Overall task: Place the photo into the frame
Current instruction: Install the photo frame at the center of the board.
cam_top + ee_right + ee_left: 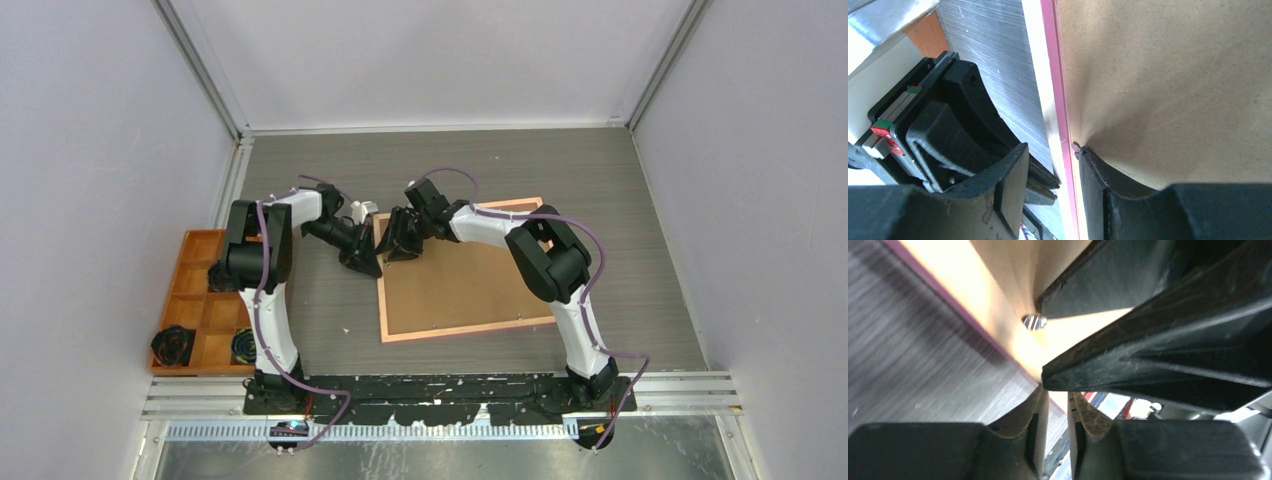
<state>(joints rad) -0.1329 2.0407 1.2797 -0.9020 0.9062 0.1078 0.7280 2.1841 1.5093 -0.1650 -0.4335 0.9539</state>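
The frame (470, 328) lies back up on the table, its thin pink border around a brown backing board (460, 285). The photo is hidden. Both grippers meet at the frame's far left corner. My right gripper (400, 245) is open and straddles the left border (1053, 75): one finger rests on the backing board (1168, 80), the other hangs outside the frame. My left gripper (365, 262) is just outside that border. In the left wrist view its fingers (1058, 400) stand a narrow gap apart with nothing between them, tips at the frame's edge (973, 295). A small metal tab (1034, 321) shows on the frame.
An orange compartment tray (195, 245) stands at the table's left edge with two black items (172, 345) in its near cells. Grey walls enclose the table on three sides. The two grippers are almost touching each other.
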